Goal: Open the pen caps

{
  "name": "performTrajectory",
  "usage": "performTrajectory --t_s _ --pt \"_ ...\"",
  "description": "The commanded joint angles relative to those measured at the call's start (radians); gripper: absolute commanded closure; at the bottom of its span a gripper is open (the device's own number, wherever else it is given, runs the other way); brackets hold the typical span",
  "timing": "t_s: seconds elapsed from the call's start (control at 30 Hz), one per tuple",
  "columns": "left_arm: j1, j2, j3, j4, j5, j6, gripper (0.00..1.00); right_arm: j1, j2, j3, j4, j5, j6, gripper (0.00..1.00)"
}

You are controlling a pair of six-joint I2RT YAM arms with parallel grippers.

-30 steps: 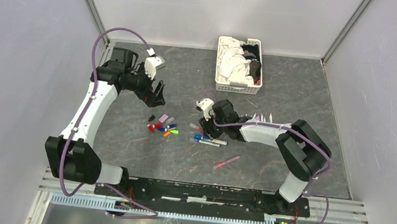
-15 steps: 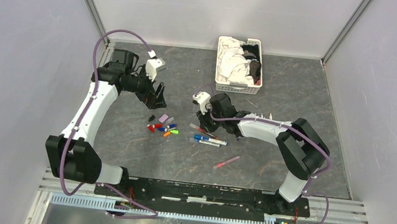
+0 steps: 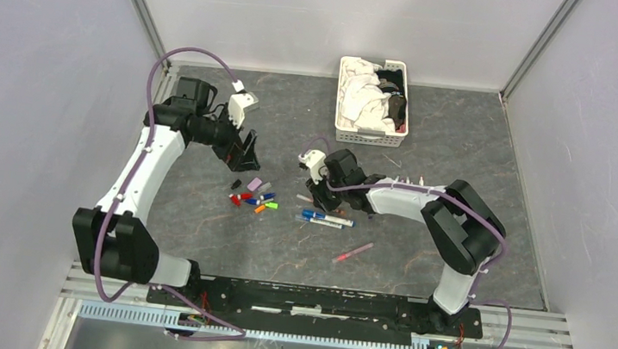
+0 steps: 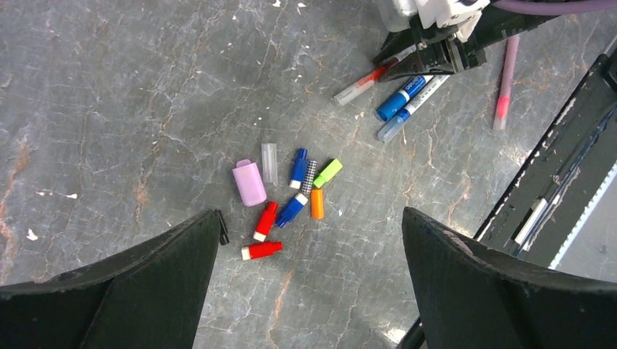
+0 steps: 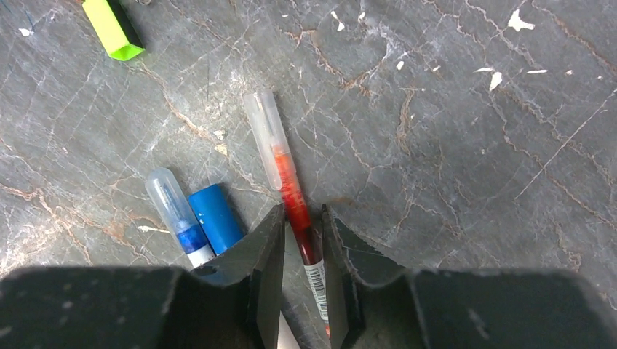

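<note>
Several loose pen caps [image 4: 292, 209], red, blue, orange, green and lilac [image 4: 249, 183], lie in a cluster; it also shows in the top view [image 3: 255, 196]. My left gripper [image 4: 311, 214] hangs open and empty above the cluster, as the top view [image 3: 245, 152] also shows. My right gripper [image 5: 302, 211] is low on the table, its fingers part open around a red pen [image 5: 287, 185] with a clear cap that still lies flat. Two blue pens [image 5: 174, 211] lie just in front of it. In the top view the right gripper [image 3: 318, 194] is right of the caps.
A white slatted basket [image 3: 370, 136] of cloths stands at the back. A pink pen [image 3: 354, 251] lies alone nearer the front. A green cap [image 5: 113, 29] lies left of the right gripper. Grey walls enclose three sides.
My right gripper has moved a little left and back over the pens and closed partway round the red pen. My left arm has hardly moved.
</note>
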Motion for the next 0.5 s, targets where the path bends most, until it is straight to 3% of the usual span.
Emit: performTrajectory --t_s 0.0,0.2,0.37,0.47 --pt "-0.001 0.013 0.004 -0.024 0.047 0.045 0.00 -0.005 0.015 -0.040 0.000 0.057 -0.024 0.71" --pt "-0.002 0.023 -0.011 -0.044 0.102 0.068 0.00 -0.029 0.026 -0.046 0.008 0.072 -0.026 0.74" --pt "-0.005 0.029 -0.018 -0.071 0.112 0.099 0.00 -0.060 -0.023 -0.091 0.023 0.034 -0.001 0.63" --pt "-0.005 0.032 -0.012 -0.091 0.111 0.117 0.00 -0.067 -0.063 -0.136 0.058 0.013 0.018 0.62"
